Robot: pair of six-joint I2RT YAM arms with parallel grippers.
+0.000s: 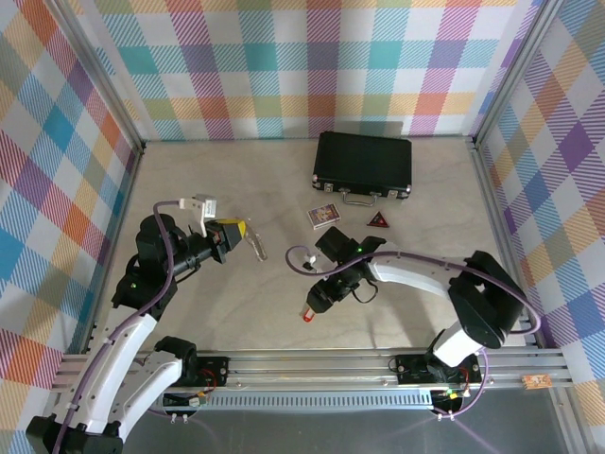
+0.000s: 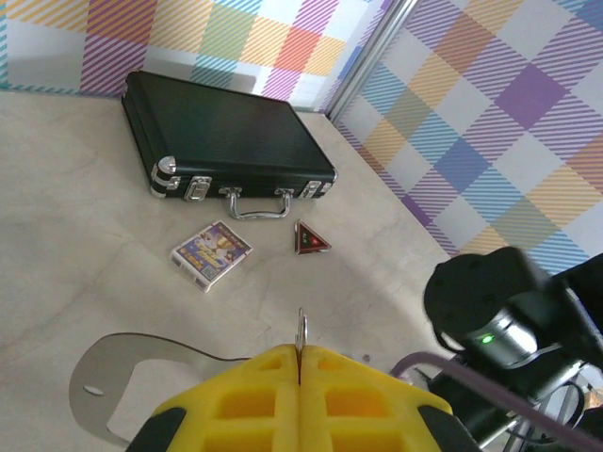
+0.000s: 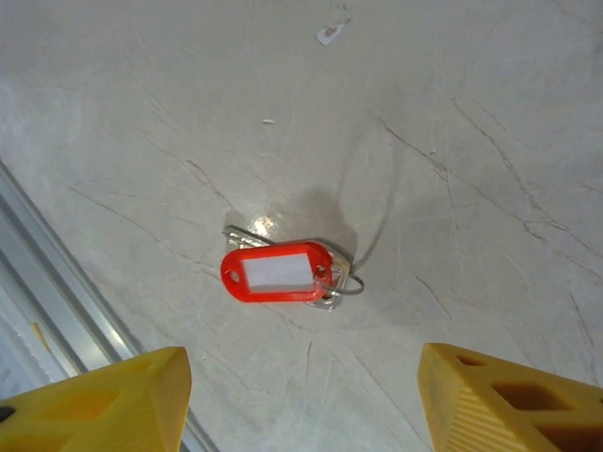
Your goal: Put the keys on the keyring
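Keys (image 3: 283,273) lie flat on the pale scuffed bench (image 3: 452,141), long axis nine-to-three in the right wrist view: glossy red oblong tag, white label, silver blade toward ten o'clock. Right hand (image 3: 306,405) gapes above, empty. Left hand (image 2: 300,363) is clamped on the thin metal keyring (image 2: 301,330).

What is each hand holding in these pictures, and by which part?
The left hand pinches the keyring by its edge. The right hand holds nothing; it hangs open above the red-tagged key.
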